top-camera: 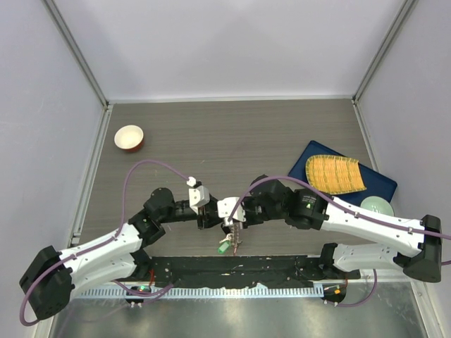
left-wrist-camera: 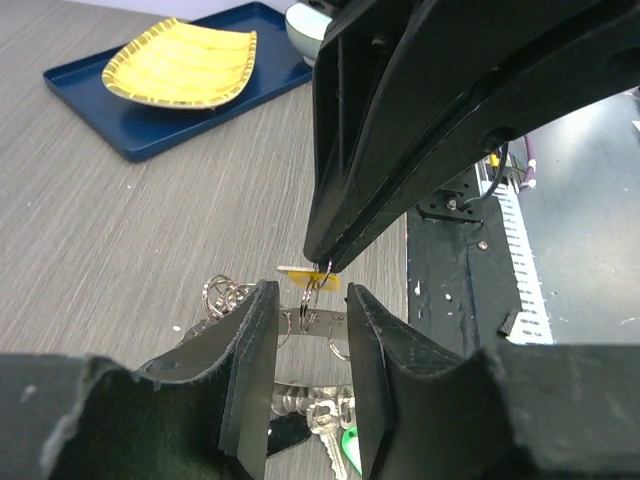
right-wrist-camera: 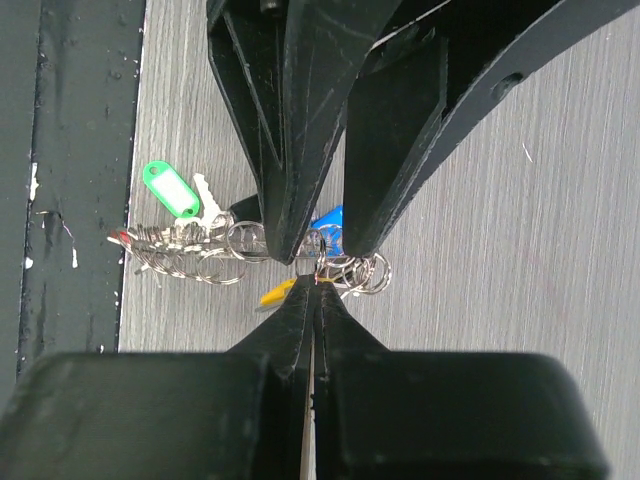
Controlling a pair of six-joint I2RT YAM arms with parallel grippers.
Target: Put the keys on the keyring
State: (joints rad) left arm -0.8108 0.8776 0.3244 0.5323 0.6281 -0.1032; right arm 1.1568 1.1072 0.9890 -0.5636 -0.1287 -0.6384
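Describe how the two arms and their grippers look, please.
The left arm and the right arm have white shells with black joints. A purple cable loops along each. The left gripper and the right gripper are black, with long fingers that taper to the tips. One black joint of the right arm bears a small green mark.

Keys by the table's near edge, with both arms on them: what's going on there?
Both claws meet over the bunch of keys hanging above the table near its front edge. The right claw is shut, pinching a small wire ring next to the yellow tag. The left claw faces it, its jaws parted around the same cluster of rings. Whether it grips anything is unclear. The green tag hangs off to one side.
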